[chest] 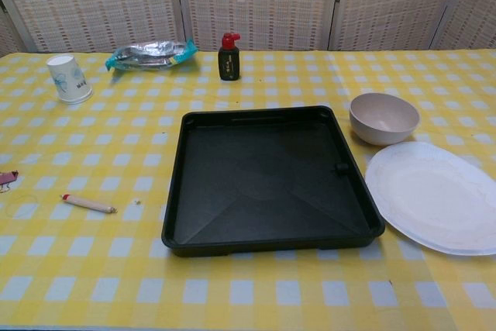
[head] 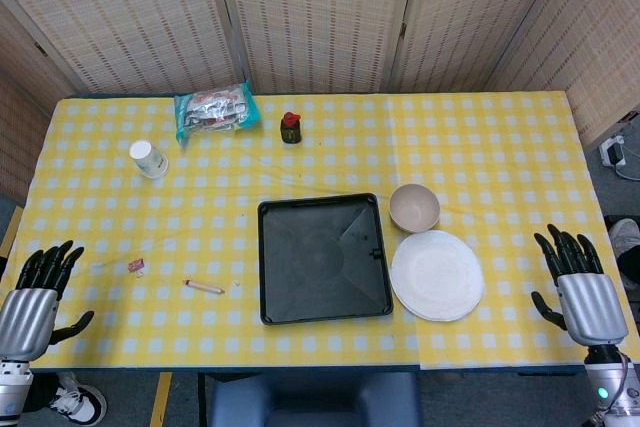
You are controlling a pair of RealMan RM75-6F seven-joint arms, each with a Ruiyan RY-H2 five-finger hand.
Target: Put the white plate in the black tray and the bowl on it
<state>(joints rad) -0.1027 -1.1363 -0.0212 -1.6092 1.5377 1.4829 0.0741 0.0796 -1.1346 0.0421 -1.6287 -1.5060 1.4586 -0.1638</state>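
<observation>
A black tray [head: 322, 258] [chest: 271, 180] lies in the middle of the yellow checked table with nothing in it. Just right of it lies the white plate [head: 437, 274] [chest: 438, 195], and the beige bowl [head: 414, 207] [chest: 384, 117] stands behind the plate, touching its rim. My left hand [head: 38, 292] hovers at the table's near left corner, fingers spread, holding nothing. My right hand [head: 578, 282] is at the near right edge, also spread and holding nothing, a short way right of the plate. Neither hand shows in the chest view.
At the back stand a small dark bottle with a red cap [head: 291, 127] [chest: 228, 57], a foil snack bag [head: 215, 108] [chest: 149, 53] and a paper cup [head: 149, 159] [chest: 69, 78]. A small stick [head: 203, 287] [chest: 88, 204] and a scrap [head: 136, 265] lie left of the tray.
</observation>
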